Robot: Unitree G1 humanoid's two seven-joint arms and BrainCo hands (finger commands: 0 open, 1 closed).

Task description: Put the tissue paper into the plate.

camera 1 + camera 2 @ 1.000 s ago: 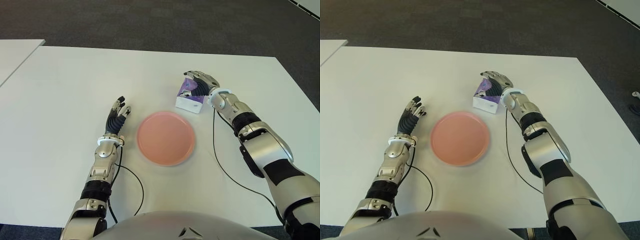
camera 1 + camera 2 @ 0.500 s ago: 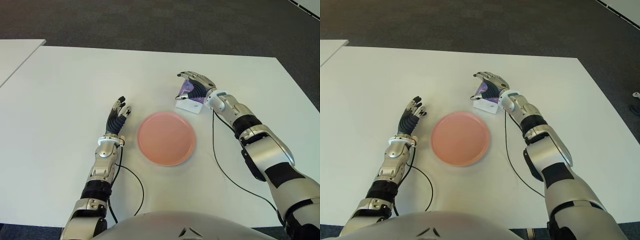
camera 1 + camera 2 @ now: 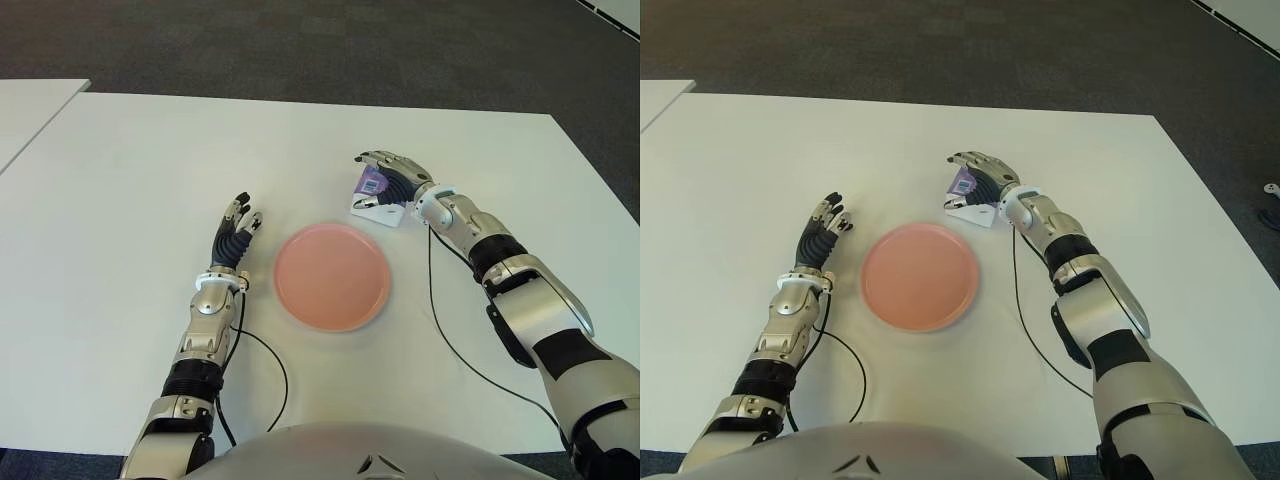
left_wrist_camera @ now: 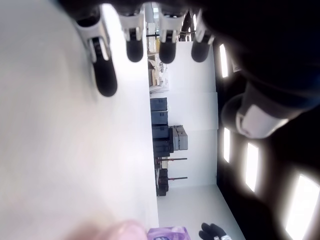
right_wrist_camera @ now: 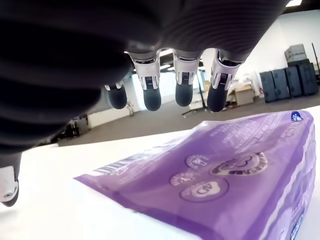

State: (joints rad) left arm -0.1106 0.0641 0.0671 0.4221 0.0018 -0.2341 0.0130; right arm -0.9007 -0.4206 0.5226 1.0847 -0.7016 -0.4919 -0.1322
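— The right hand [image 3: 393, 176]: where is it, and what is it doing?

— It arches over the purple-and-white tissue paper pack [image 3: 377, 195], fingers [image 5: 151, 82] spread above the wrapper and gripping nothing. The pack lies on the white table [image 3: 130, 170], just beyond the pink plate [image 3: 332, 276] on its right side, not in it.

— And the left hand [image 3: 234, 237]?

— It shows to the left of the plate, fingers extended and empty.
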